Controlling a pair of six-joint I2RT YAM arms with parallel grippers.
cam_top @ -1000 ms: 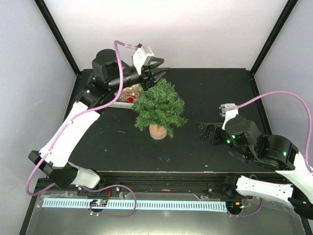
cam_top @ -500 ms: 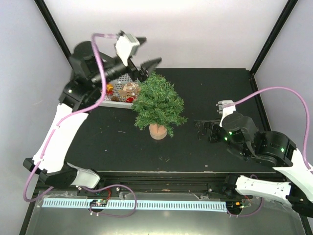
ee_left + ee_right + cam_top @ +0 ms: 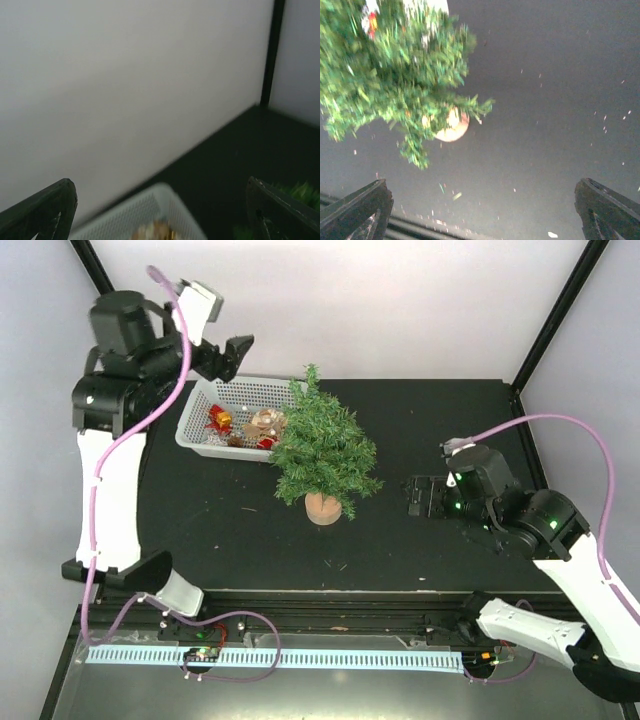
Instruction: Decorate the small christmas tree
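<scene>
The small christmas tree (image 3: 322,448) stands upright mid-table on its round tan base (image 3: 323,508). The right wrist view shows it blurred at the upper left (image 3: 395,65). My left gripper (image 3: 232,355) is raised at the back left, above the far left end of a white basket (image 3: 192,432), well clear of the tree. Its jaws are wide open and empty (image 3: 160,215). Red-gold (image 3: 218,420) and tan (image 3: 265,425) ornaments lie in the basket. My right gripper (image 3: 412,497) hovers low to the right of the tree, open and empty (image 3: 480,215), pointing at it.
The basket sits against the tree's back-left side. Black frame posts (image 3: 545,320) and white walls close in the dark table. Small needle and glitter scraps (image 3: 454,196) lie on the mat in front of the tree.
My left arm has swung up and back to the left, away from the treetop, with its jaws opening wide. The basket is now uncovered. The right gripper has shifted slightly.
</scene>
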